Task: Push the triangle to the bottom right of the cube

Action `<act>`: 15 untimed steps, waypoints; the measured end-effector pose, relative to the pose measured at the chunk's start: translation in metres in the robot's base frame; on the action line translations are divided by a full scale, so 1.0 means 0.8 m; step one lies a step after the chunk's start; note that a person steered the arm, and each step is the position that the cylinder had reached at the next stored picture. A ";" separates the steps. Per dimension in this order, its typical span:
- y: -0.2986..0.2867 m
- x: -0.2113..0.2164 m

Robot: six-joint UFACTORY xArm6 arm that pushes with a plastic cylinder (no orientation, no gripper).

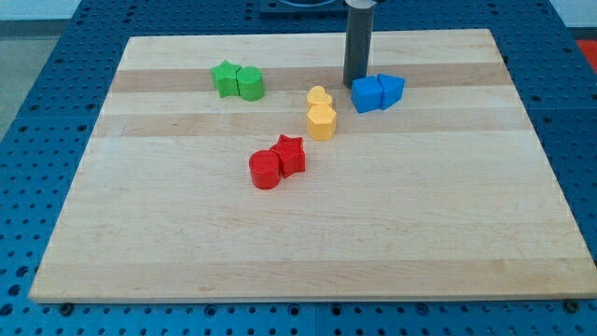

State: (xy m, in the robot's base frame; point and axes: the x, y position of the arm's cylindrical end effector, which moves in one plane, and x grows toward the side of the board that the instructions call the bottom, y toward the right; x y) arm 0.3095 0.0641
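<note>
A blue cube (367, 94) sits on the wooden board (308, 233) toward the view's top right. A blue triangle (393, 89) touches the cube's right side, level with it or slightly higher. My tip (355, 84) is the lower end of a dark upright rod, standing just above and left of the cube, close to or touching its top-left edge. The tip is apart from the triangle, with the cube between them.
A yellow heart (319, 96) and a yellow hexagon-like block (322, 121) sit left of the cube. A red star (289, 153) and red cylinder (265, 171) lie lower left. A green star (225, 78) and green cylinder (250, 83) sit at the top left.
</note>
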 end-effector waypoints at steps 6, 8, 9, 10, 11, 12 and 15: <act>-0.005 -0.014; 0.050 -0.014; 0.057 -0.014; 0.060 -0.006; 0.060 0.010; 0.060 0.018; 0.111 0.021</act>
State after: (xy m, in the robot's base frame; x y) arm 0.3260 0.1527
